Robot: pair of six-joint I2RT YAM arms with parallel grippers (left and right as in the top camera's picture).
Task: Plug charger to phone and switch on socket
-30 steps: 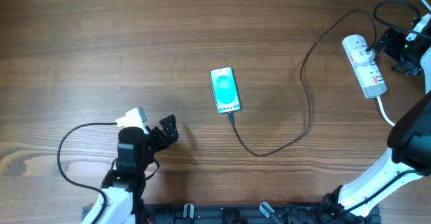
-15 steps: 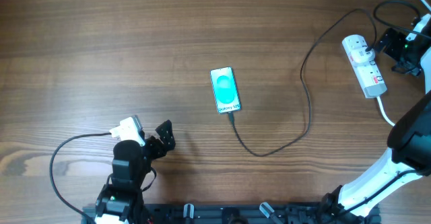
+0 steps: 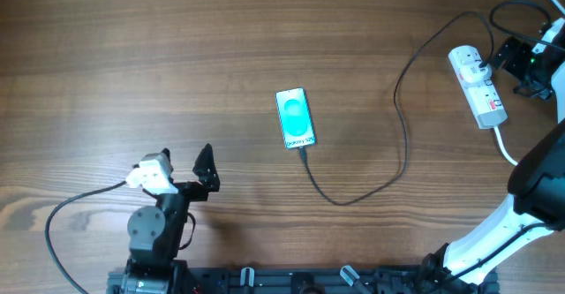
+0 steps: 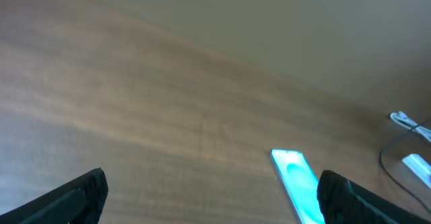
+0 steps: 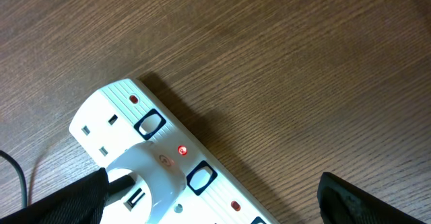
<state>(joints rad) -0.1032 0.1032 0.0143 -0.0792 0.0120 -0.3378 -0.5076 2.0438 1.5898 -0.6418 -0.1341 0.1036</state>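
The phone (image 3: 295, 117) lies mid-table with its teal screen up; it also shows in the left wrist view (image 4: 296, 182). The charger cable (image 3: 402, 144) runs from the phone's bottom edge, loops right and leads up to the socket (image 3: 478, 86). A white adapter (image 5: 145, 177) sits in the socket (image 5: 114, 113) and a red light (image 5: 182, 150) glows beside it. My right gripper (image 3: 506, 58) is open just right of the socket, its fingers (image 5: 215, 207) raised above the table. My left gripper (image 3: 205, 163) is open and empty, near-left of the phone (image 4: 215, 204).
The socket's thick white cord (image 3: 503, 144) trails toward the right edge. More cables (image 3: 521, 11) lie at the far right corner. My left arm's own black cable (image 3: 53, 232) loops at the near-left edge. The right arm's base (image 3: 494, 241) stands at the near right.
My left arm has drawn back to the left and up, away from the phone. The right arm, phone, cable and socket have not moved.
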